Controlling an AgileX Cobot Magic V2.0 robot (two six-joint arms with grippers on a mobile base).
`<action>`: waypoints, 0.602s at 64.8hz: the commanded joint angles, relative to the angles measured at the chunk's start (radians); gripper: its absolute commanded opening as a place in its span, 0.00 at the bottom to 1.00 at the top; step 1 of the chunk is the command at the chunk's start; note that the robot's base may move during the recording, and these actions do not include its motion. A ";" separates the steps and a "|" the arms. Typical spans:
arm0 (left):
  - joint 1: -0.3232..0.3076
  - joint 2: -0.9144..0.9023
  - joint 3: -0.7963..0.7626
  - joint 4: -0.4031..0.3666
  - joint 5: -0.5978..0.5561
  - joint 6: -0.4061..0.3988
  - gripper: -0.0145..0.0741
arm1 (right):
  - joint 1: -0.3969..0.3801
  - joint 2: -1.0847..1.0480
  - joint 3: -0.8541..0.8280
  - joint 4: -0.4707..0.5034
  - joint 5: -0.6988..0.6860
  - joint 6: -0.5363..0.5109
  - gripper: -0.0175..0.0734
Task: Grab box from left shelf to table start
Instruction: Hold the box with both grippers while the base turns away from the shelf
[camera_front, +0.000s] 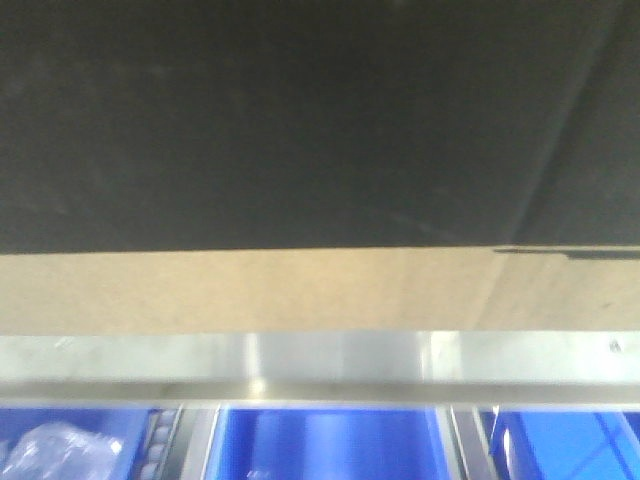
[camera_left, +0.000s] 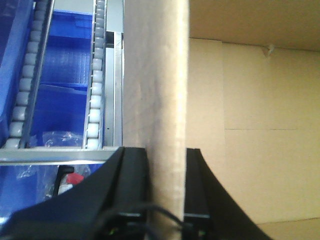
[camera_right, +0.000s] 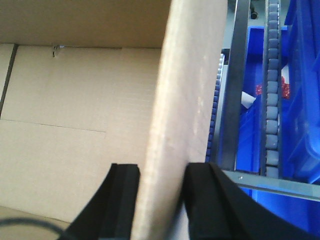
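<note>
Exterior front-facing: what's biggest in frame? /kim

box. Black printed panel fills the top half, with a brown cardboard strip under it. It sits right at the shelf, lower edge just above the steel rail. Cannot tell if it touches. /ravi

Below the rail? /kim

blue bins, three side by side with dividers between them. Wrist views add roller tracks running alongside the bins. /ravi

Arms? /kim

left gripper: clamped on a side wall of the box, one finger on the outer face and one on the inner. Both pads are flat against the cardboard. Open carton interior is on one side of that wall, shelf and bins on the other. right gripper: same grip, pinching another wall, with box interior on one side and bins on the other. /ravi

Walls straight? /kim

Roughly upright in the left wrist view, leaning a bit in the right wrist view. /ravi

Small stuff? /kim

clear plastic bag in the leftmost bin, red item in a bin near the left gripper, and one screw at the rail's right end. /ravi
</note>
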 joint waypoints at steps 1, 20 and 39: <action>-0.005 -0.006 -0.045 -0.042 -0.180 -0.017 0.05 | -0.007 0.012 -0.022 -0.102 -0.129 -0.011 0.25; -0.005 -0.006 -0.045 -0.042 -0.180 -0.017 0.05 | -0.007 0.012 -0.022 -0.102 -0.129 -0.011 0.25; -0.005 -0.006 -0.045 -0.042 -0.180 -0.017 0.05 | -0.007 0.011 -0.022 -0.102 -0.128 -0.011 0.25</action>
